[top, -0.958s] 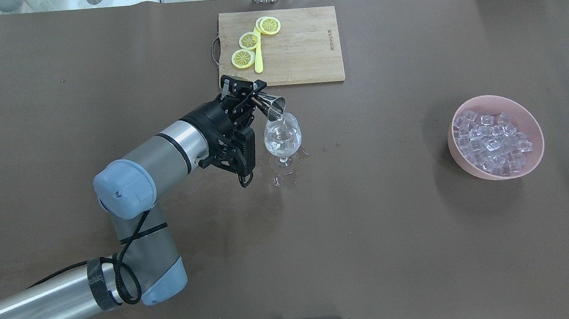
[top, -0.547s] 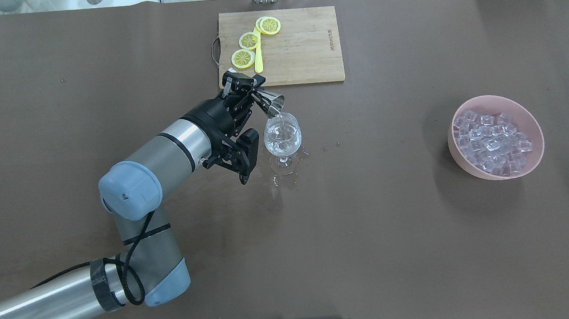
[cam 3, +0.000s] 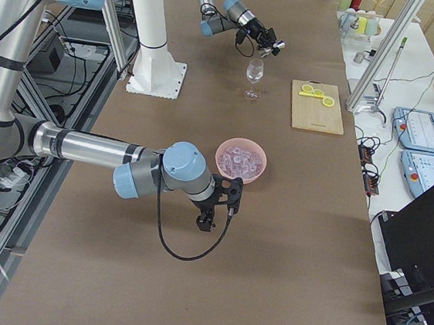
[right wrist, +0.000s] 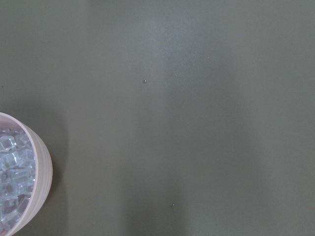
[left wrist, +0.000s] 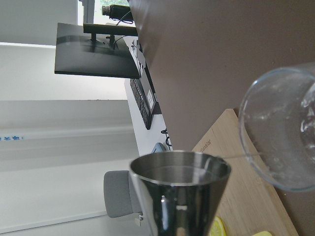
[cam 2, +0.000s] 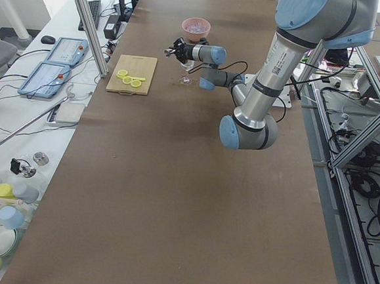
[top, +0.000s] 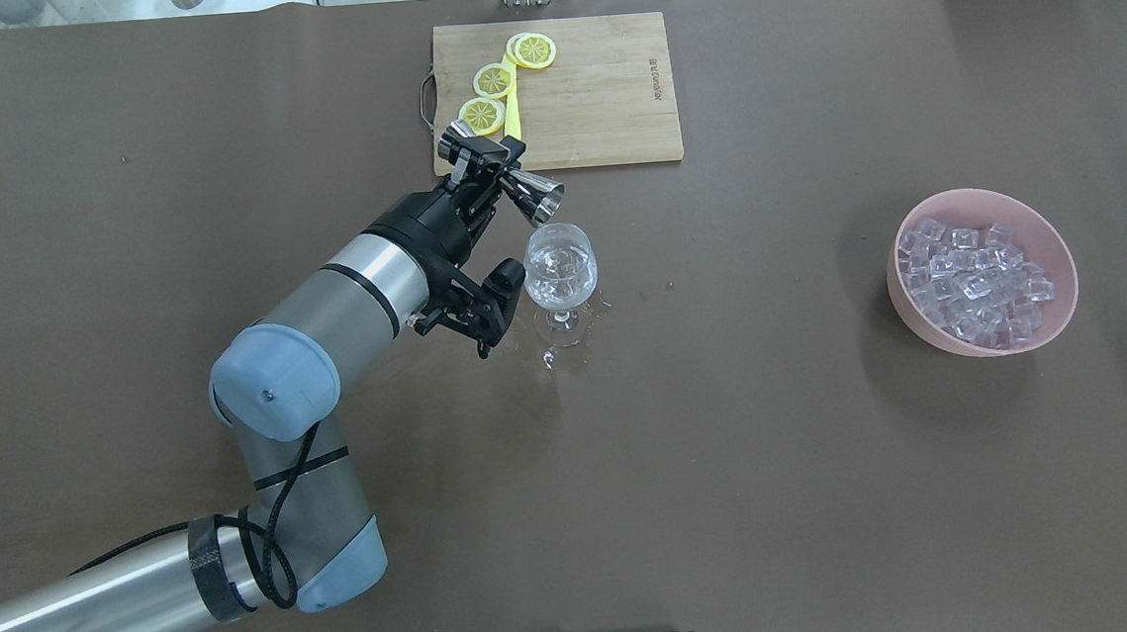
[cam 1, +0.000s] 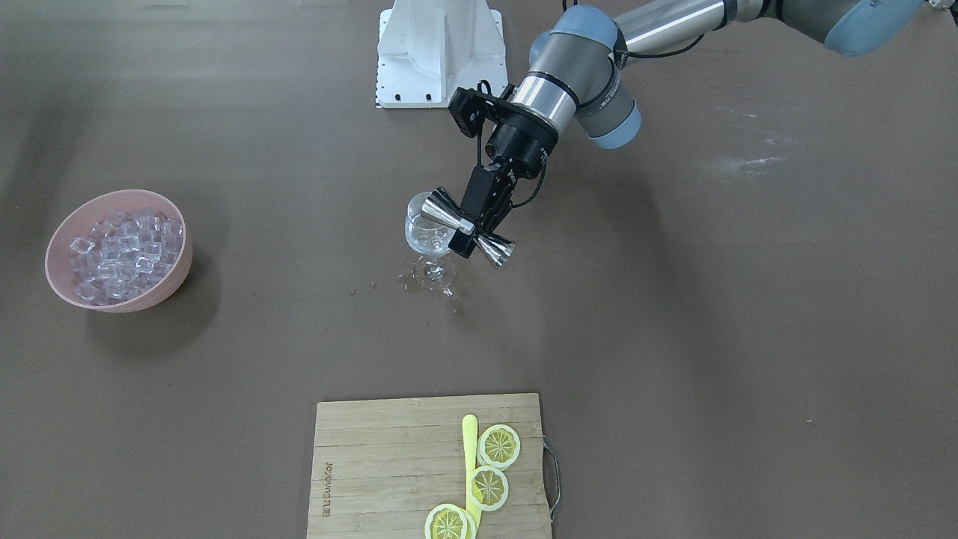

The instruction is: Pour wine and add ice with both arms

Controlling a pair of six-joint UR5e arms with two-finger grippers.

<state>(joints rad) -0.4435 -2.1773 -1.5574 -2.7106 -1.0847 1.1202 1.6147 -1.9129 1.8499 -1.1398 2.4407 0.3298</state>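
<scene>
Bimanual pouring station, ordered from the robot's side of the brown table [top: 735,492] to its far edge.

(a) The left arm [top: 353,291] reaches forward over the table's middle. The left gripper [cam 1: 465,233] has its fingers clamped on the waist of a steel double-cone jigger [cam 1: 434,212]. The jigger is tilted, one mouth pointing down toward the rim of the stemmed glass [top: 560,272] and lying just beside it.

(b) The glass stands upright beyond the wrist. The wine [top: 559,285] lies in its bowl as a small clear pool. Spilled drops [top: 552,358] glisten on the table around the foot.

(c) On the robot's right, well apart from the glass, the ice [top: 976,279] is heaped in a pink bowl [top: 1059,306].

(d) The right gripper [cam 3: 207,222] hangs near this bowl on the robot's side. Whether its fingers are apart or together cannot be told.

(e) At the far edge lies a wooden cutting board [top: 598,95] bearing lemon slices [top: 481,115] and a yellow utensil [top: 512,126].
</scene>
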